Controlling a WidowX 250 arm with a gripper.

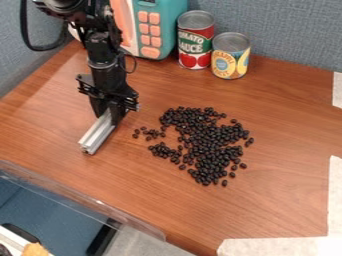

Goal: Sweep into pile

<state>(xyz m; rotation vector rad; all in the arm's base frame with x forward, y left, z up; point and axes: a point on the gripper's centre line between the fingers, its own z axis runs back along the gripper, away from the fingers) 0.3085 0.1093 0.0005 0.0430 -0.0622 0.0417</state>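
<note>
Clear plastic edging (80, 200) borders the near left of the wooden table (280, 200), and pale paper strips (267, 247) lie along its near right corner. Beyond them come the black beans (214, 150), loosely spread around the middle of the table, with stray ones along the near fringe and a notch of bare wood biting into the side that faces the metal bar (99, 134). A small straggling group sits out at the left, the beans closest to the bar, with a narrow stretch of wood between.

The bar slants down from the claw (111, 113), which has it clamped between its fingers. From this angle I can't be sure whether the bar's low end touches the wood or hangs just above it. So the beans lie wholly to the claw's side, toward the right of the view, and apart from both claw and bar.

I'd judge the sweeping tool is ready and the gathering is what's in hand, far from finished. Next wants the bar low and broadside, pushing the left stragglers into the main mass; too quick a stroke could scatter them.

Farther back stand the pineapple can (231, 57), the tomato sauce can (196, 40) and a teal toy microwave (157, 27), well away from the bar.
</note>
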